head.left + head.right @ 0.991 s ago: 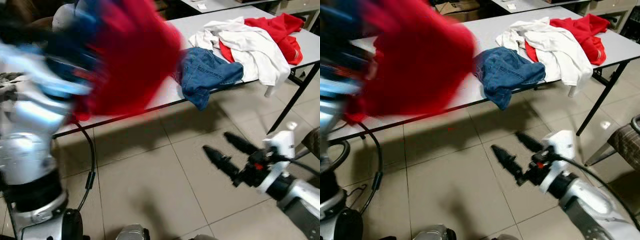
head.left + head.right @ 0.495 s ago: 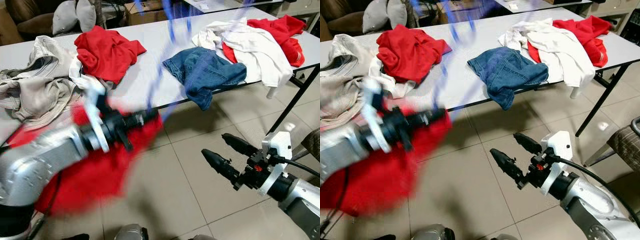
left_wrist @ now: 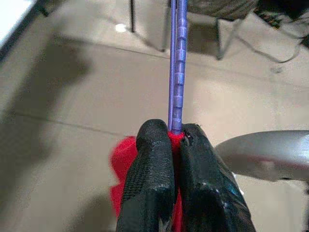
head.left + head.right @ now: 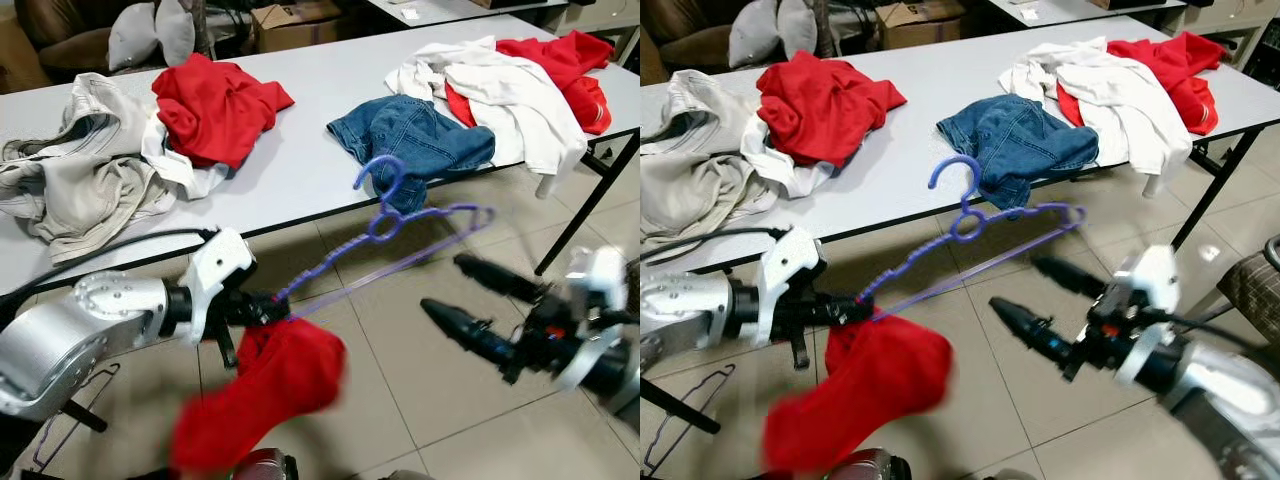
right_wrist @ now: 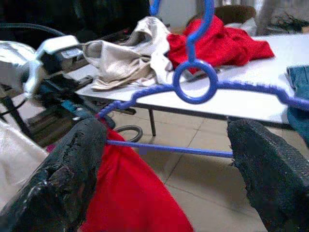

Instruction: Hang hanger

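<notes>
Your left gripper (image 4: 262,310) has its fingers (image 3: 153,164) pinched tight on one end of the purple hanger (image 4: 385,228), with a fold of the red garment (image 4: 270,385) caught between them. From that grip the hanger runs out toward 2 o'clock in the head view, above the tiled floor (image 4: 370,400) in front of the counter (image 4: 300,160), its hook (image 4: 382,172) pointing up toward the counter edge. The red garment hangs in a bunch below the left gripper, at about 7 o'clock of the picture, and looks blurred.

Your right gripper (image 4: 465,300) sits at 4 o'clock, its two fingers (image 5: 67,179) spread wide and holding nothing; they point toward the hanger's far end but stay apart from it. In the right wrist view the hanger's ring and lower bar lie across the gap between them.

On the counter lie a beige garment (image 4: 80,170) at 10 o'clock, a red shirt (image 4: 215,105), blue jeans (image 4: 415,135) at the near edge, and a white and red pile (image 4: 510,85) at 1 o'clock
</notes>
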